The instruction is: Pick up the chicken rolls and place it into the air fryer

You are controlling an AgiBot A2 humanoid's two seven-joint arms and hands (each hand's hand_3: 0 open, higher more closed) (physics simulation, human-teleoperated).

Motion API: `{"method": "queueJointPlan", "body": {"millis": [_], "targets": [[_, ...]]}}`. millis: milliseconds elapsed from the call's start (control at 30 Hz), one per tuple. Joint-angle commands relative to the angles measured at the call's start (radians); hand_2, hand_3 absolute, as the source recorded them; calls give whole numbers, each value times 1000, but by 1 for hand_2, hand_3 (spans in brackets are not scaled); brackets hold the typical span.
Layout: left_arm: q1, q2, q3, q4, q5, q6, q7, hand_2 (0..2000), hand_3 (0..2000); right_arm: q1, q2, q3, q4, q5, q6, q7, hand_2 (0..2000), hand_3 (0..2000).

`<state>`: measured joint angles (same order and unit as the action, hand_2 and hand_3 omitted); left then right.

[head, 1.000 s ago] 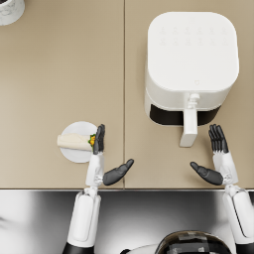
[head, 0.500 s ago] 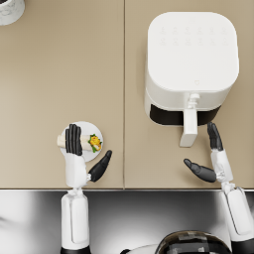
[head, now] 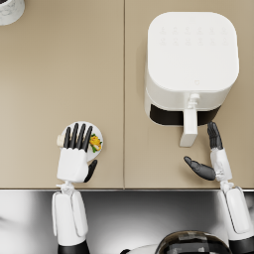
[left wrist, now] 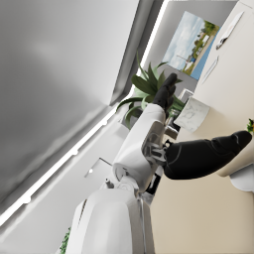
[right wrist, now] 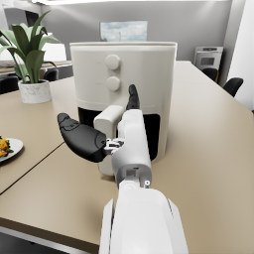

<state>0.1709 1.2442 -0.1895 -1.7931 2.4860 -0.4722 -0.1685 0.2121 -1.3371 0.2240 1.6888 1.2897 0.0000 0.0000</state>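
The chicken roll (head: 60, 141) lies on a small white plate (head: 99, 134) near the table's front left; its pale left end and its yellow-green filled right end show. My left hand (head: 74, 156) hovers palm down over the plate, fingers spread, hiding most of the roll and holding nothing. The yellow-green filling (head: 95, 143) peeks out beside the fingers. The white air fryer (head: 192, 59) stands at the right, its handle (head: 189, 126) pointing at me. My right hand (head: 212, 158) is open just right of and below that handle, also seen as right hand (right wrist: 106, 134) before the air fryer (right wrist: 144, 74).
A white plant pot (head: 10, 10) sits at the far left corner, seen as plant pot (right wrist: 34, 92) in the right wrist view. A seam (head: 124, 89) runs down the table's middle. The table's front edge (head: 124, 187) lies just behind both wrists.
My left hand has swung from the plate's right side to over the plate, palm down, covering the roll. The right hand has crept up closer to the fryer handle.
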Motion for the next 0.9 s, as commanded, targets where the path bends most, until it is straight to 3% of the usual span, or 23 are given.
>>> {"method": "queueJointPlan", "body": {"millis": [33, 367, 633, 900], "targets": [[30, -5, 10, 31, 46, -3, -1, 0, 0, 9, -6, -14, -7, 0, 0, 0, 0, 0], [135, -1, 76, 229, 438, -9, -3, 0, 0, 9, -27, -27, -36, 0, 0, 0, 0, 0], [200, 12, 121, 407, 477, -3, -3, 0, 0, 23, -48, -32, -67, 0, 0, 0, 0, 0], [238, 17, 155, 558, 479, 70, -3, 0, 0, 39, -69, -28, -86, 0, 0, 0, 0, 0]]}}
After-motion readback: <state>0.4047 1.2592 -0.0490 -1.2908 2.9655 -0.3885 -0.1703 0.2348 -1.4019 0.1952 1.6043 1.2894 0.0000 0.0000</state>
